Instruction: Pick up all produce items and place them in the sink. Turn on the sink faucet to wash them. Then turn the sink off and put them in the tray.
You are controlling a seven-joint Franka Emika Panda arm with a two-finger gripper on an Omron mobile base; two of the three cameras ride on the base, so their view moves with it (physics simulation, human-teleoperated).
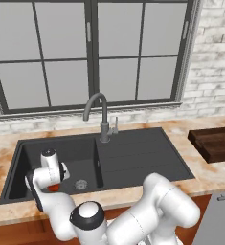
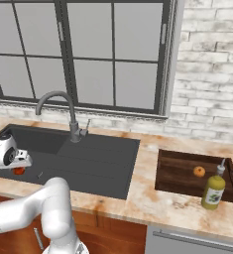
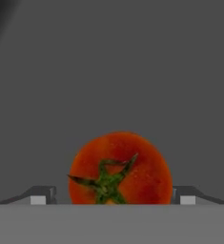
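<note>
Down in the sink basin, the hand hangs over the tomato. Its hand view has the two fingers standing apart, one on each side of the fruit, with the tomato between them and its green stalk star facing the camera on the dark basin floor. Whether the pads touch the skin I cannot tell.

From the left base view, the hand sits low in the basin with a sliver of red under it, and the round drain lies just beside. Behind the basin stands the faucet, its spout arching toward the left.

From the right base view, the tray rests on the table well to the right of the sink, with the orange ball inside it. A yellow-green bottle stands at the tray's near right corner; its label is too small to read. The left base view cuts the tray at its edge.
</note>
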